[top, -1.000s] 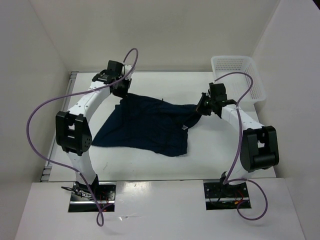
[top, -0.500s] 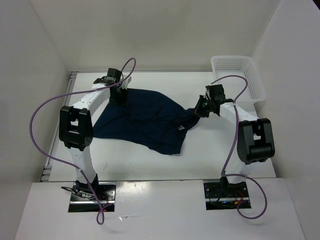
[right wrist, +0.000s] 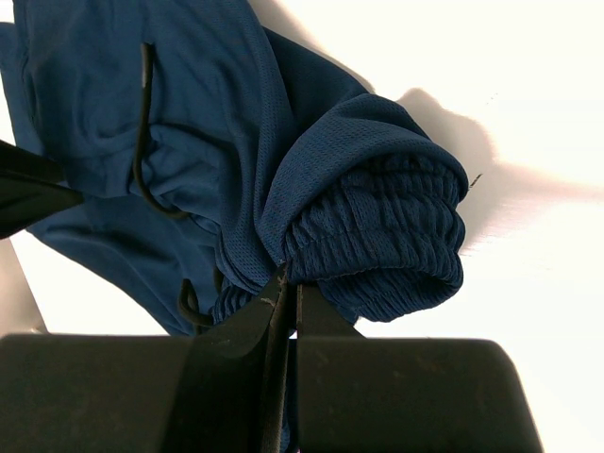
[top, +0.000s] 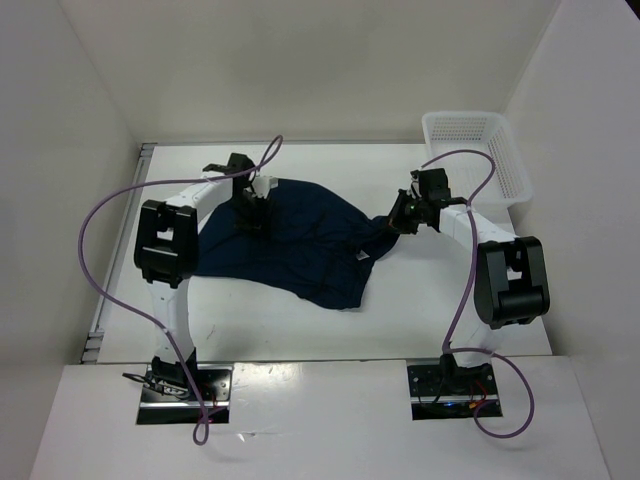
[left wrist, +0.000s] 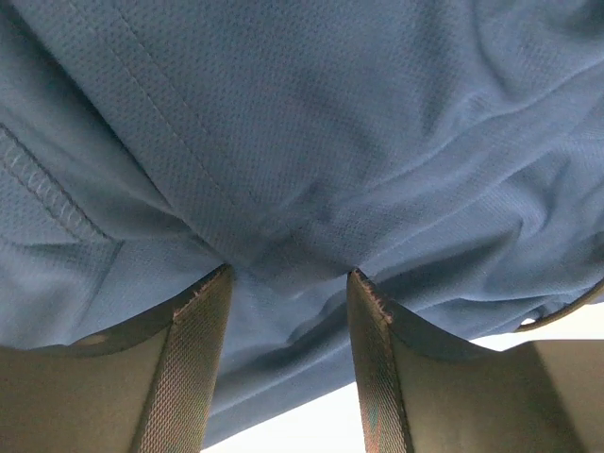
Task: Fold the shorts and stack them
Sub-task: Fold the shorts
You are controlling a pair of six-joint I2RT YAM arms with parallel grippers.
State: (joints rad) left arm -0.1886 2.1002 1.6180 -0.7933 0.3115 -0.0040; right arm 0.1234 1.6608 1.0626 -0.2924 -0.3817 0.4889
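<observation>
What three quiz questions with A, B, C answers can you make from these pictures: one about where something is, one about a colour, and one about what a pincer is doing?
1. Where is the basket?
A. At the far right corner of the table
B. At the near left corner
C. In the middle

2. What colour are the shorts?
A. Red
B. Dark blue
C. Yellow

3. What is the right pincer doing?
A. Standing wide open
B. Gripping the basket
C. Shut on the waistband

Answers:
1 A, because the top view shows it against the far right edge.
2 B, because every view shows navy cloth.
3 C, because the right wrist view shows its fingers pressed together on the gathered elastic.
</observation>
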